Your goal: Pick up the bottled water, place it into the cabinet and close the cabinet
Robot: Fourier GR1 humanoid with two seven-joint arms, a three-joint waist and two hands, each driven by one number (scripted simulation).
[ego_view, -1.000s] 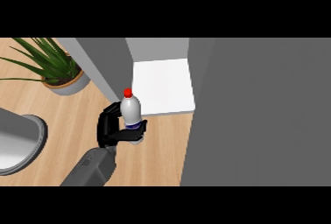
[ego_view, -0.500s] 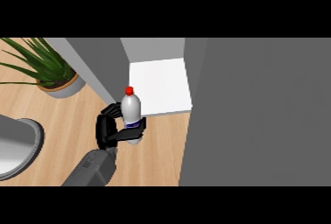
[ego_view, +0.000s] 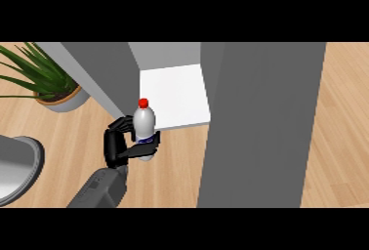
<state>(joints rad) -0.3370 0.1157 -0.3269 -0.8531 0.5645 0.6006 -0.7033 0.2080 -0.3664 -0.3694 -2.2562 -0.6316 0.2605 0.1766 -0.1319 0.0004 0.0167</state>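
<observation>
The bottled water [ego_view: 145, 123], white with a red cap and a dark label, is held upright just above the wooden counter. My left hand [ego_view: 115, 144] is shut on its lower half from the left, with fingers curled across the label. The bottle's top overlaps the front left corner of the cabinet's white shelf [ego_view: 178, 93]. The cabinet stands open, and its wide grey panel [ego_view: 261, 122] rises right of the shelf. My right hand shows nowhere.
A grey side panel [ego_view: 97, 73] slants along the shelf's left, close to my hand. A potted plant [ego_view: 45, 80] stands at the left. A grey plate [ego_view: 14, 168] lies at the left edge. Bare wooden counter [ego_view: 346, 122] shows right of the cabinet.
My left hand keeps hold of the bottle. The plant and cabinet have slid slightly left in view, so the bottle now stands a little further right along the shelf's front edge.
</observation>
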